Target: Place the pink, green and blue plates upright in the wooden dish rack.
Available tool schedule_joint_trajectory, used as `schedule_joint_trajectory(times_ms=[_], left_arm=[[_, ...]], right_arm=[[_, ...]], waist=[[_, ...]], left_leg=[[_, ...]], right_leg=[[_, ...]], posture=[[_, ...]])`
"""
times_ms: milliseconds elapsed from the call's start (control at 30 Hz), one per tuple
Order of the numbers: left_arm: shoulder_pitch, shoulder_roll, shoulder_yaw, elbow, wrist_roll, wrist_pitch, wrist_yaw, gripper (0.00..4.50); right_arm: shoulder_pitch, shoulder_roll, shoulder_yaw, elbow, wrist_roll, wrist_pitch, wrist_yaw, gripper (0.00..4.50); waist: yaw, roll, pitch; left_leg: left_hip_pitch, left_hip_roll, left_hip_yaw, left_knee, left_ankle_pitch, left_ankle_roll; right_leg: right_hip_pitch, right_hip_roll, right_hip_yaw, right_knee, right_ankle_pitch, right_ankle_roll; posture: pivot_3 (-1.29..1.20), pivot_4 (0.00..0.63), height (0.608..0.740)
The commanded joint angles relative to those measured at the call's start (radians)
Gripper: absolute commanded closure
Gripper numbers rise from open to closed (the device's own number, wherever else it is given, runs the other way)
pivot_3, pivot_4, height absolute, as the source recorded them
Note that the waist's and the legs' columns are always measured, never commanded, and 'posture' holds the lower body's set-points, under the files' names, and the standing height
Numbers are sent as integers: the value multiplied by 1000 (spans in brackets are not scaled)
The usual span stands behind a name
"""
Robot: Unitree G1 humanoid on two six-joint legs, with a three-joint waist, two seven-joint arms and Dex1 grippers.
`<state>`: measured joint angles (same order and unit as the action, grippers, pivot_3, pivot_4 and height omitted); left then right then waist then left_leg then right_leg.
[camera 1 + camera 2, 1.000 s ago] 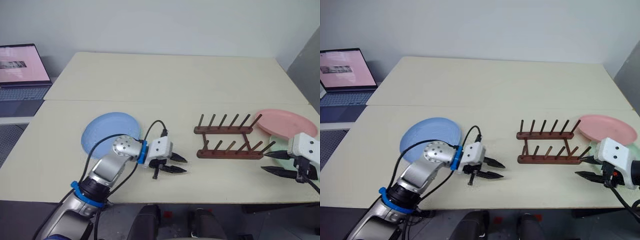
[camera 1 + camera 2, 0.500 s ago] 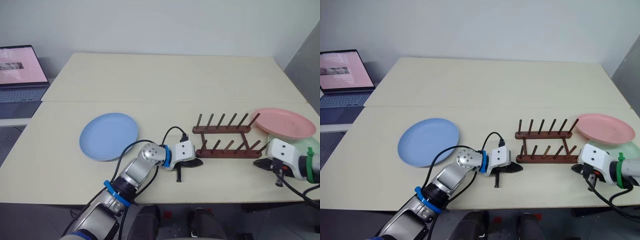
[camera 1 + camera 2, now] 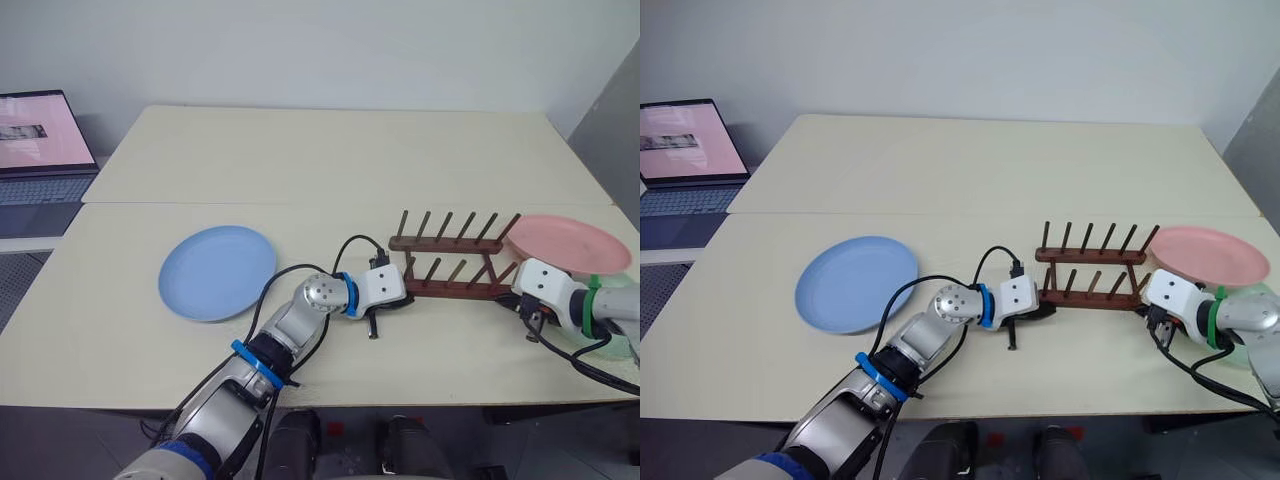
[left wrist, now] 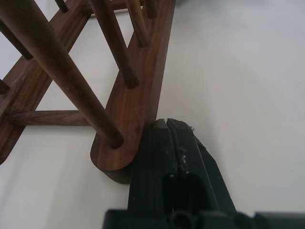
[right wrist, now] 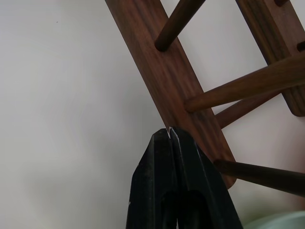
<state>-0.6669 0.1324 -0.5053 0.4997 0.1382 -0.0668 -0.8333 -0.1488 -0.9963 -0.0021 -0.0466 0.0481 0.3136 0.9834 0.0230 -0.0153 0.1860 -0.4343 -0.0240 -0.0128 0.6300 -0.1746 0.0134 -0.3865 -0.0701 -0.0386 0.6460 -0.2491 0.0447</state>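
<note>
We are looking at the rack (image 3: 452, 256), a small dark brown wooden frame with two parallel rails, crossbars between them and a row of round pegs leaning up from each rail; it is sitting empty on the near table, right of centre. Our left gripper (image 4: 167, 125) is pressing its fingers together with nothing between them, the black tips touching the near rail at its rounded left end. Our right gripper (image 5: 169, 131) is likewise closed on nothing, its tips touching the same rail near its right end, so the rack is lying between the two.

The blue plate (image 3: 218, 271) is lying flat, well apart from the rack on the left, round, shallow and matte. The pink plate (image 3: 569, 244) is lying just right of the rack's far end, partly over the green plate (image 3: 1248, 300), of which we are seeing little more than a pale rim behind the right arm.

Black cables are looping off both wrists across the table top. The table (image 3: 330, 150) is smooth and cream, made of two tops butted along a seam. A laptop (image 3: 40, 140) with a pink screen is standing open at the far left, off the table, and a plain pale wall is closing the room behind.
</note>
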Motion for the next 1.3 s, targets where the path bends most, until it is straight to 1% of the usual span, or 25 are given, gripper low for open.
schedule_joint_trajectory(times_ms=[33,367,500,600,700,767,833,867,933,1000,1100,1133,1167,1233,1300], left_arm=[[-34,-1,30,29,7,-33,16,4500],[-73,-9,57,125,11,-68,51,4500],[-83,-9,62,152,18,-98,62,4500],[-73,1,72,126,-2,-106,32,4500],[-18,48,90,-13,-54,-78,-37,4500],[39,110,124,-178,-111,-24,-91,4500],[90,180,169,-346,-181,60,-139,4122],[110,219,190,-419,-214,94,-166,3924],[144,286,230,-547,-284,188,-204,3360],[180,363,287,-656,-354,266,-235,2766],[221,464,372,-767,-441,356,-264,1882],[231,494,406,-803,-482,394,-272,1553],[241,523,432,-839,-519,428,-279,1298],[253,566,469,-906,-597,500,-290,732],[252,584,484,-952,-652,548,-288,104]], right_arm=[[-46,10,6,19,-24,-24,-22,4466],[-130,45,45,95,-62,-50,-31,4466],[-134,51,47,91,-66,-51,-27,4466],[-119,49,30,54,-51,-36,-24,4466],[-88,29,-12,-33,-4,13,4,4466],[-62,2,-57,-113,47,53,41,4466],[-38,-30,-102,-184,102,88,82,4500],[-26,-48,-122,-212,122,99,100,4316],[-8,-79,-161,-250,155,119,126,3899],[1,-116,-212,-291,206,157,164,3225],[6,-173,-294,-324,278,212,223,2180],[7,-196,-327,-326,296,227,245,1747],[8,-217,-356,-323,308,237,260,1475],[13,-254,-397,-300,301,230,273,710],[11,-271,-408,-263,269,196,256,11]], waist=[[-1,0,0],[0,0,0],[0,0,0],[0,0,0],[-2,0,0],[-3,0,0],[-4,0,0],[-4,1,0],[-3,1,0],[-3,1,0],[-3,1,0],[-3,1,0],[-3,1,0],[0,1,0],[0,1,0]], left_leg=[[0,0,0,0,0,0],[0,0,1,0,0,0],[0,0,1,0,0,0],[0,0,1,0,0,0],[0,0,1,-1,0,0],[0,1,1,-1,0,0],[0,1,1,-2,0,0],[-1,1,1,-2,0,0],[0,1,0,-2,0,0],[0,1,-1,-1,0,0],[0,1,0,-1,0,-1],[0,1,0,-1,0,-1],[0,1,0,-1,0,-1],[0,1,-1,-1,0,-1],[0,1,-1,-2,-1,-2]], right_leg=[[0,0,0,0,0,0],[0,0,0,0,0,0],[-1,0,-1,1,0,0],[-1,0,-1,1,1,0],[-2,0,0,1,1,-1],[-2,0,0,1,2,-3],[-2,0,1,1,2,-5],[-2,0,1,1,2,-6],[-2,0,0,0,2,-6],[-1,0,0,0,-3,-8],[0,-1,1,-1,-3,-8],[0,-1,1,-1,-3,-8],[-1,-1,1,-1,-3,-8],[-1,-1,0,-1,-4,-8],[-2,-1,1,-2,-4,-8]], posture=[[0,150,740],[0,150,740],[0,150,740],[0,150,740],[0,150,740],[0,150,740],[0,150,740],[0,150,740],[0,150,740],[0,150,740],[0,150,740],[0,150,740],[0,150,740],[0,150,740],[0,150,740]])
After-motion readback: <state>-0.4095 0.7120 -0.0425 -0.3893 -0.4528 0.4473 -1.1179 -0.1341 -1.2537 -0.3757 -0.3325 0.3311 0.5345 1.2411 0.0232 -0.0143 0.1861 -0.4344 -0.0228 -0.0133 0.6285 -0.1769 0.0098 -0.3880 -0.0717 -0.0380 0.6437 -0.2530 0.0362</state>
